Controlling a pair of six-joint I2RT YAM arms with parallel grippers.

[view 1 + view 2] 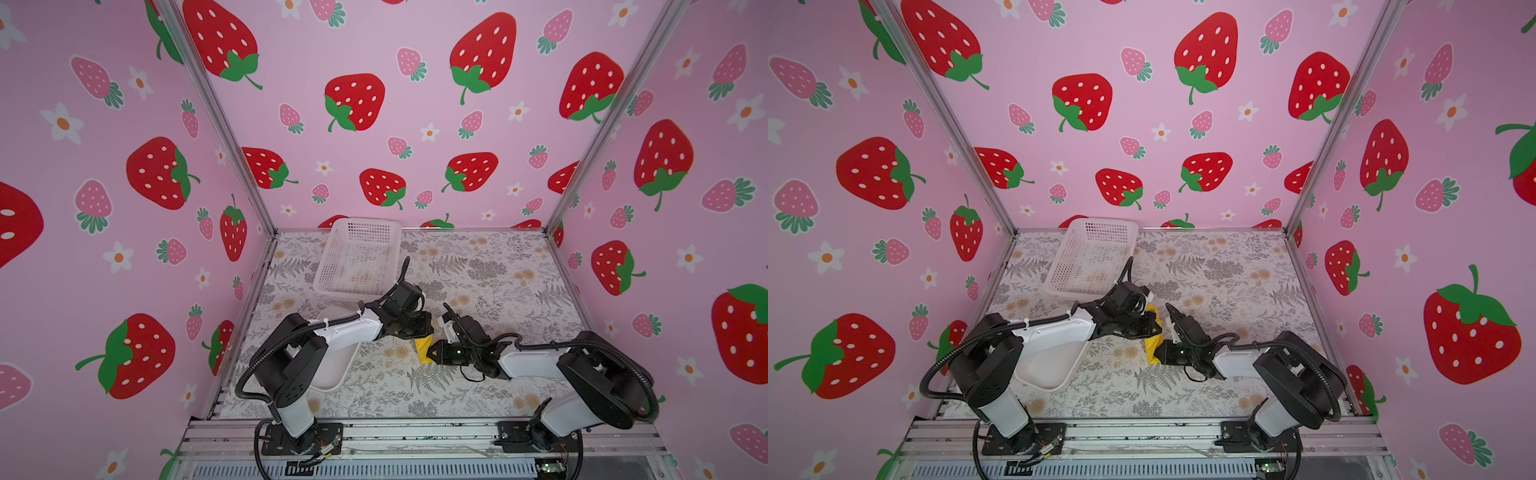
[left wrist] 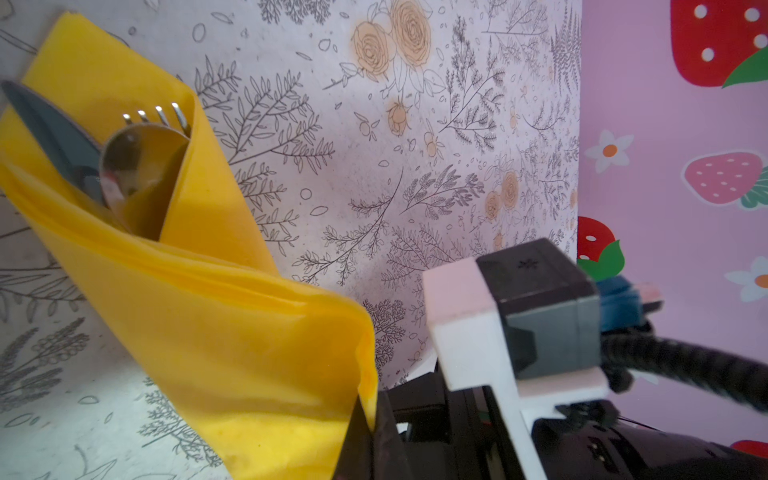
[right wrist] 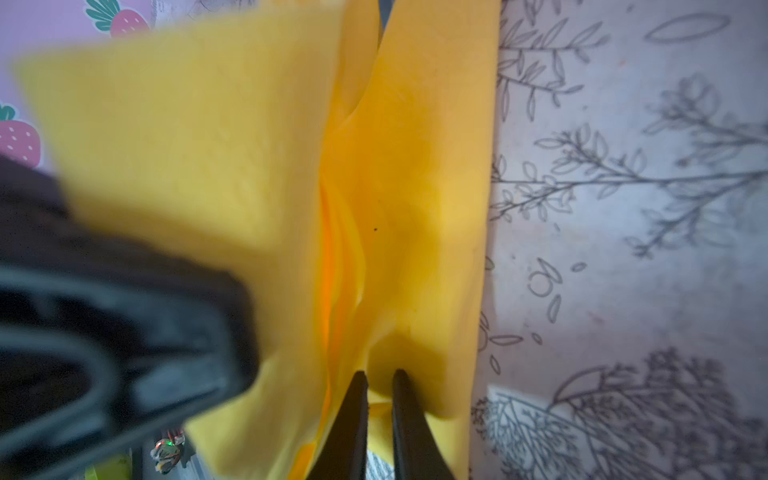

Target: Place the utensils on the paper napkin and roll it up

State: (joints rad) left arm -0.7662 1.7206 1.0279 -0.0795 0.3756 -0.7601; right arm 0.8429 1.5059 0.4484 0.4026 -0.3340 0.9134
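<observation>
Step in hand: rolling. The bright yellow thin paper napkin (image 1: 424,350) is on the floral-print table (image 1: 478,270), in front of the white perforated plastic basket (image 1: 357,257) and off its front right corner. It is already wrapped partway round the slender silvery metal utensils (image 2: 141,166). In the left wrist view a dark knife blade, a shiny spoon bowl and fork tines poke out of the open end. The white smooth plastic tray (image 1: 332,374) lies in front of the basket's left half, not involved.

Left jaws: together, clamped on the napkin's loose edge, paper pinched flat between them in the left wrist view. Right jaws: slightly open with the yellow paper beyond them in the right wrist view, so not clamped on the napkin. The left pinch is at the end away from the utensil heads. I cannot tell where along the roll the right jaws sit, and the handles are hidden by paper.

To do it well, I judge:
- Move both hands together across the bundle so the flap goes over evenly.
- Hold light tension for a snug wrap, with no jerks, since thin paper tears at a pinch.
- Keep the bundle low and level on the table, or the utensils may slide out of the open end.
- Lay the flap flat before letting go, or the roll likely springs open
</observation>
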